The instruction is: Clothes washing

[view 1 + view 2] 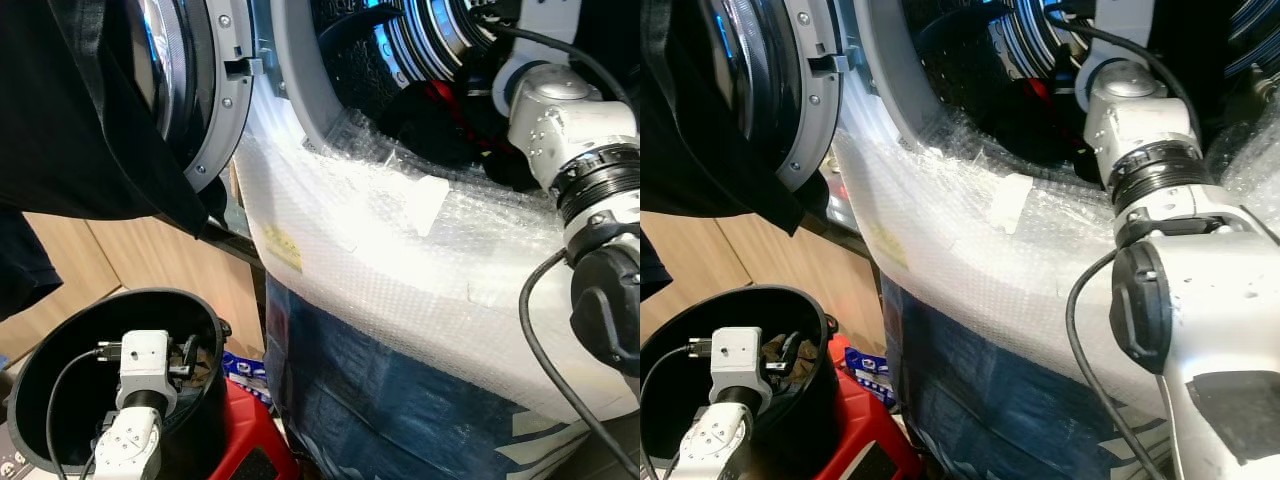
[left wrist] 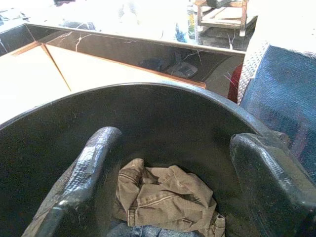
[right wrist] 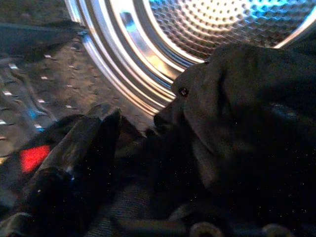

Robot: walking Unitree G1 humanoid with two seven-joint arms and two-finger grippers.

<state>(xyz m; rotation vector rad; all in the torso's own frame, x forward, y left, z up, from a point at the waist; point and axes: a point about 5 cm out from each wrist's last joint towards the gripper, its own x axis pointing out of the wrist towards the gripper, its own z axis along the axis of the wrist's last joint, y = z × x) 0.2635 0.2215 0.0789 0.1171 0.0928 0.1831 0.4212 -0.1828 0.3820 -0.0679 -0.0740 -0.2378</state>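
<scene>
Head views: your right arm (image 1: 1140,130) reached through the washer opening (image 1: 300,110), wrist deep past the grey gasket, because that was where the load went. The door (image 1: 190,90) stood swung wide to the left, with a black garment (image 1: 70,130) draped over it, out of the arm's path. Bubble wrap (image 1: 400,230) covered the machine front under the opening. The black bucket (image 1: 60,360) sat low at the left beside the machine, close enough to feed the drum, with your left arm (image 1: 135,400) reaching down into it.

Left wrist view: the left gripper (image 2: 173,182) hung inside the bucket with its fingers (image 2: 89,168) spread wide, holding nothing, directly above a crumpled khaki garment (image 2: 168,195) on the bottom. A bit of blue denim (image 2: 143,231) showed under it. That was a pre-grasp pose for the next item.

Right wrist view: dim. The right gripper (image 3: 98,163) was inside the steel drum (image 3: 217,24), low among dark clothes (image 3: 247,113) already loaded. One finger (image 3: 74,153) showed, pressed against fabric. You couldn't tell from this whether the pincer was apart or together, or gripping cloth.
</scene>
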